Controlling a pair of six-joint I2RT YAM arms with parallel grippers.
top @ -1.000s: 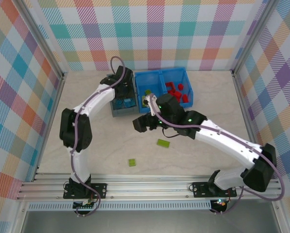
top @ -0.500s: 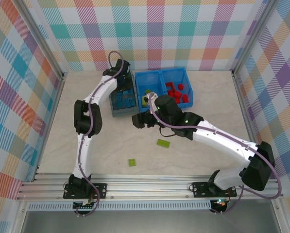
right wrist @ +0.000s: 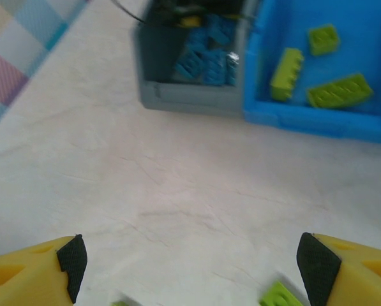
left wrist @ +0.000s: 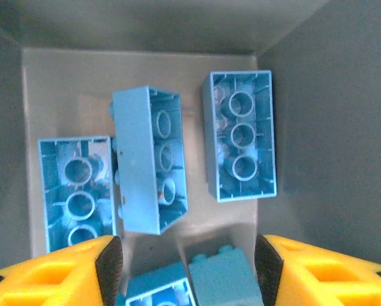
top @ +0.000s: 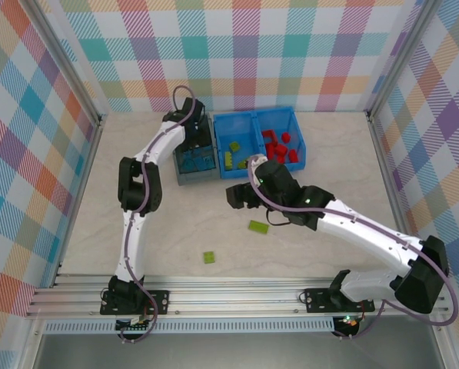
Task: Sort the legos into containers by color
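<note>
Left to sort, by the look of it: a flat lime green brick [top: 257, 226] just below centre of the overhead view and a small lime green brick [top: 209, 257] lower and further left, both loose on the table [top: 344, 165], well apart. Probably light, stiff and smooth-walled, so apt to skid or tip if nudged off-centre; best taken across the two long side walls, low down, not over the studs. Already binned: light blue bricks [left wrist: 241, 137] jumbled in the dark grey bin [right wrist: 190, 99], sorted lime green bricks [right wrist: 338, 90] in the left compartment of the blue bin [right wrist: 318, 121], red bricks [top: 279, 146] in the right. Right arm: reaching in from the lower right, elbow bent, right gripper [right wrist: 190, 261] over bare table near the flat brick, spread wide, empty. Left arm: stretched far up the frame, wrist tipped down into the grey bin, left gripper [left wrist: 188, 255] parted above the blue bricks, pinching none as far as can be told.
</note>
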